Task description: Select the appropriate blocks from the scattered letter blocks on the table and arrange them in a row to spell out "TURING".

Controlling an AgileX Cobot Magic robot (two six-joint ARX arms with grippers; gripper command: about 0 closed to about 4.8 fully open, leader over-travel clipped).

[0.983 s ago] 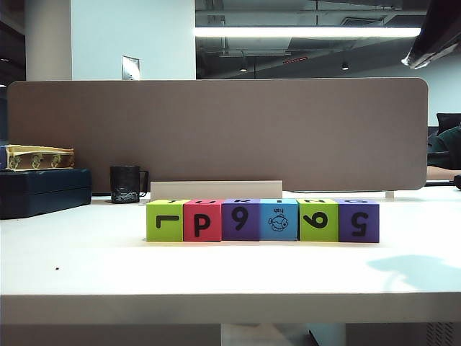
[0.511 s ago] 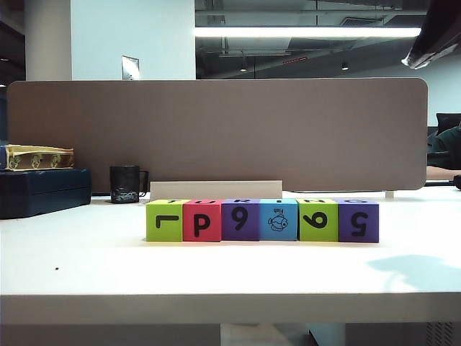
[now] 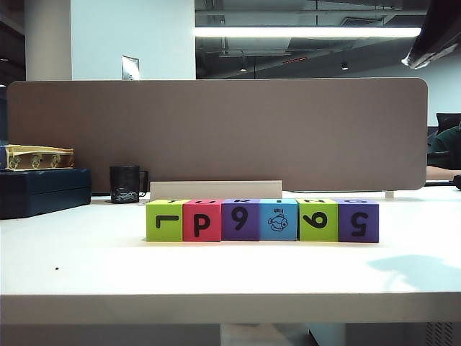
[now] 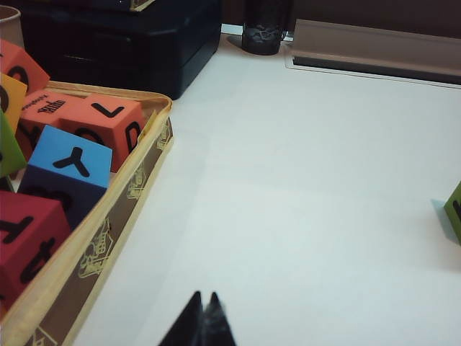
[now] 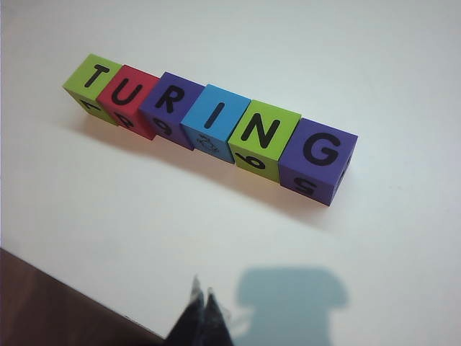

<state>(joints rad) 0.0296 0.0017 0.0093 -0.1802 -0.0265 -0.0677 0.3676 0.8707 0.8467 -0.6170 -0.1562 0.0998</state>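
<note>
Six letter blocks [image 5: 216,124] sit touching in a row on the table [image 3: 230,270], tops reading TURING; spelling looks finished. Right claw [image 5: 201,316] clenched, empty, blocks well ahead of it. Left claw [image 4: 203,322] clenched, empty, beside a tray of spare blocks [image 4: 126,194].

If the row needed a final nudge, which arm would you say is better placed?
Probably the right: the right gripper, shut, faces the letter blocks spelling TURING. The left gripper, shut, faces mostly bare table.
</note>
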